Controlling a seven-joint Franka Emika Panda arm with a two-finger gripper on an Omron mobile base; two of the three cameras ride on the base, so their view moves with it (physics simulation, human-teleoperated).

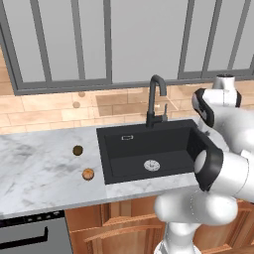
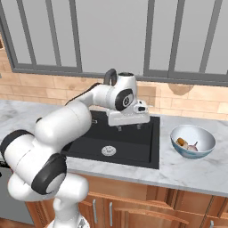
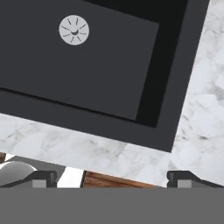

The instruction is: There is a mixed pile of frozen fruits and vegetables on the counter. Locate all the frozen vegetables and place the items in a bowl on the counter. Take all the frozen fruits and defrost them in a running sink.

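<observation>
My gripper (image 2: 128, 127) hangs open over the right part of the black sink (image 2: 133, 142), its jaws wide apart with nothing between them. Looking down from the hand, I see the basin floor (image 3: 87, 74) with the silver drain (image 3: 74, 29) and my fingertips (image 3: 43, 177) above the sink's near rim. The orange ball (image 1: 88, 174) and the dark olive ball (image 1: 78, 150) lie on the marble counter (image 1: 39, 173) left of the sink. To the right of the sink, the bowl (image 2: 202, 151) holds the brown mushroom (image 2: 181, 142) and the pale bulb (image 2: 193, 146).
A black gooseneck faucet (image 1: 155, 99) stands at the back rim of the sink. A stove front (image 1: 30, 233) lies at the lower left below the counter edge. Brick wall and grey upper cabinets close off the back.
</observation>
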